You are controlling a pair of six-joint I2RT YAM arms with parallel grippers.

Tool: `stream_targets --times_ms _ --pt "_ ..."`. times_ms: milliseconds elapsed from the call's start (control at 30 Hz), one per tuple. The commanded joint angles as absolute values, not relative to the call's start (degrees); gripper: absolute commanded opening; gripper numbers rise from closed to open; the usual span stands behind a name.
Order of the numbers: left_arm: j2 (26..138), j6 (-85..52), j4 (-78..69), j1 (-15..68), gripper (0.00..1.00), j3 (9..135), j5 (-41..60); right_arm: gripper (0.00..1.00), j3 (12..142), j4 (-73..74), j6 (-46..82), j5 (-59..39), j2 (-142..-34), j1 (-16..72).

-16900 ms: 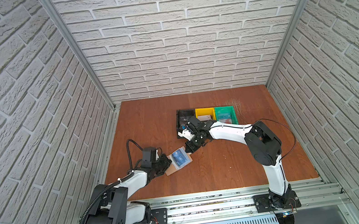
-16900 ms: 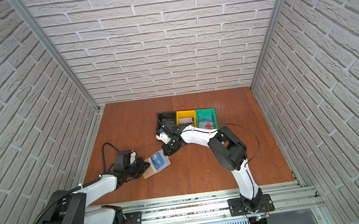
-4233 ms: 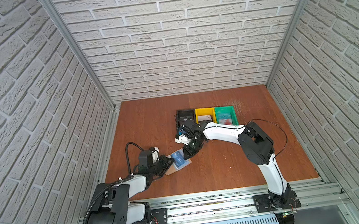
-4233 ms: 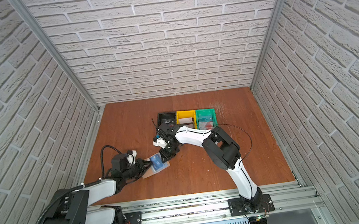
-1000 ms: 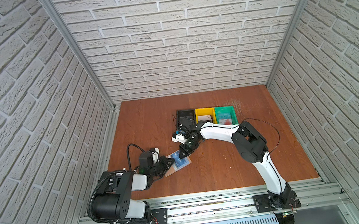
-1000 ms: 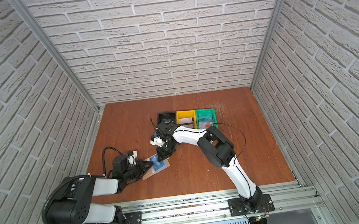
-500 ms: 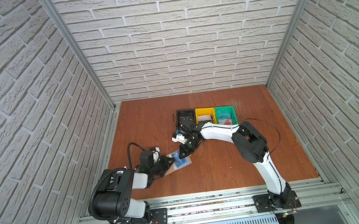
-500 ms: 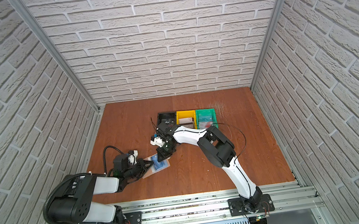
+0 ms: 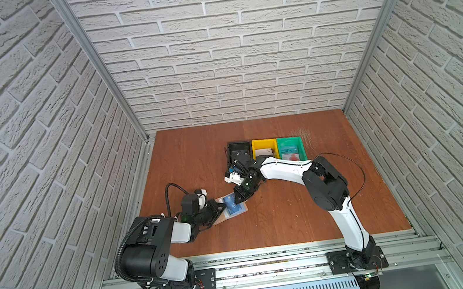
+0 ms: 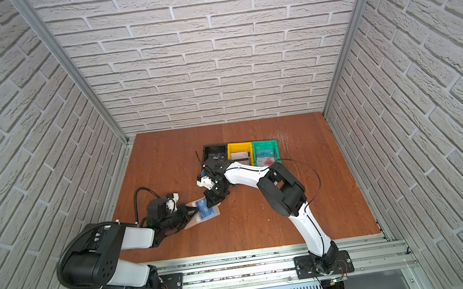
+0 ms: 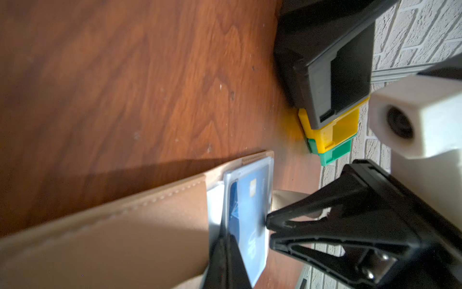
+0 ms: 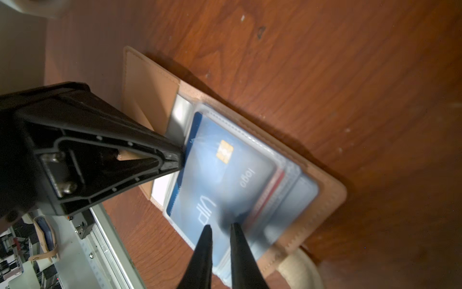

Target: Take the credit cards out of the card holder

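Left pincer [image 12: 180, 156] is closed at the middle of the open card holder [image 12: 327, 192], by the blue card's sleeve. That pins the holder open on the bench [image 12: 325, 62] between the two arms. Right pincer [image 12: 220, 226] has its tips narrowly apart at the blue VIP card [image 12: 225, 180], which is still sleeved; can't tell if it bites. Holder now looks braced, so the card should pull out without dragging it. Red card [image 12: 271, 192] waits underneath.

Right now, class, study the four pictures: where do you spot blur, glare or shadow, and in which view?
Right wrist view: the blue card is smeared by blur, and the clear sleeve shines with glare. Left wrist view: a dark shadow crosses the table beside the card holder. Both top views: sharp and evenly lit, no glare.
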State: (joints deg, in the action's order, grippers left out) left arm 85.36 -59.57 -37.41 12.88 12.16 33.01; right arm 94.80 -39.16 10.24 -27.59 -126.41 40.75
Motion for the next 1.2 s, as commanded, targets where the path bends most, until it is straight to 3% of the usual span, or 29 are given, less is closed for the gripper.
stream_targets --times_ms 0,1167 --pt "87.13 -58.28 -33.17 13.41 0.05 11.60 30.75 0.17 93.99 -41.95 8.88 -24.63 -124.03 40.25" --pt "88.28 -58.93 -35.05 14.25 0.08 12.52 31.66 0.15 93.94 -40.22 10.35 -27.34 -127.34 41.66"
